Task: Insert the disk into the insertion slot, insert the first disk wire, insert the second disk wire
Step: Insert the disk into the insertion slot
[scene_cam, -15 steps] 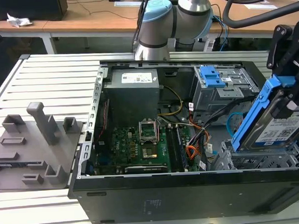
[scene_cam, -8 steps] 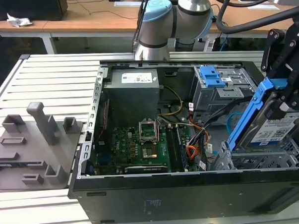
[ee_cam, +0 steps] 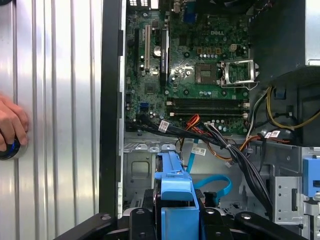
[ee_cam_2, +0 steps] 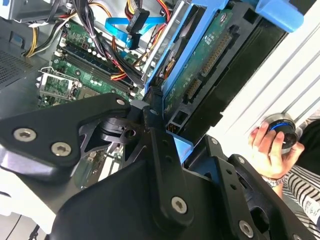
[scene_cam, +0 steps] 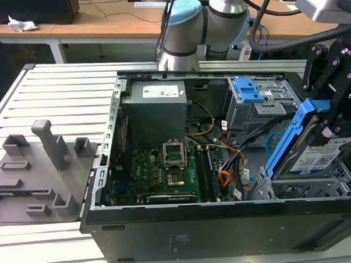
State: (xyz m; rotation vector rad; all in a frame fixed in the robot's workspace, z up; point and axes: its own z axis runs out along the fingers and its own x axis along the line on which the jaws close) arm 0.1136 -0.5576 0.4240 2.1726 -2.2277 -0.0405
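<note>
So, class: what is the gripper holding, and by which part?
The gripper holds the disk by the raised edge of its blue caddy.

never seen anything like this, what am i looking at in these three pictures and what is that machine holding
It is a robot arm working on an open computer case that sits on a slatted metal table. The exterior view comes from a camera off the arm and takes in the whole scene. Both wrist views come from cameras riding on the arm, looking into the case at the green circuit board and cables. In the exterior view the gripper is shut on a disk, a silver hard drive in a blue plastic frame, held tilted over a grey metal cage. At the exterior view's left a grey tray of holder shapes lies on the table. A person's hand rests on a round knob on the table.
</note>
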